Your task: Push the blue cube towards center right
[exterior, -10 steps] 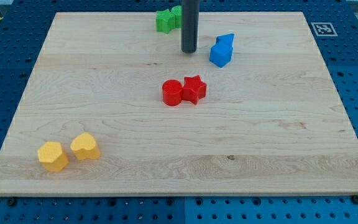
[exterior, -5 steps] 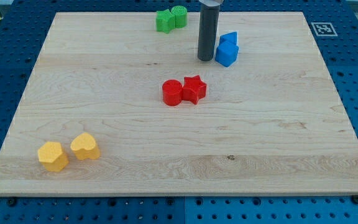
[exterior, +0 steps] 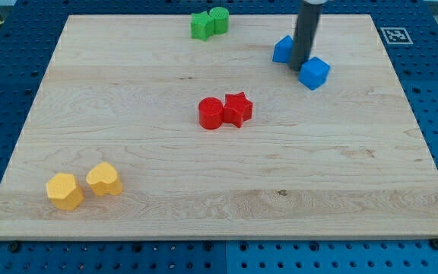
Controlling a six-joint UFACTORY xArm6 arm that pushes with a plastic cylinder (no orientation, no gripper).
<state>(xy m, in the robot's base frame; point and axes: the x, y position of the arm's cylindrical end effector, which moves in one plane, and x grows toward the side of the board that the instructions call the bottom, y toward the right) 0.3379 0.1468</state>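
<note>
Two blue blocks flank my tip point(exterior: 301, 68); an off-centre push could spin the blue cube point(exterior: 314, 73) flat on the table; no gripper here.

A: What is showing of my body?

B: One straight rod is showing, round like a pipe, dark grey to black, looking smooth and matte.

A: And the end?

B: My tip point(exterior: 301, 67) is looking blunt and equally dark.
</note>
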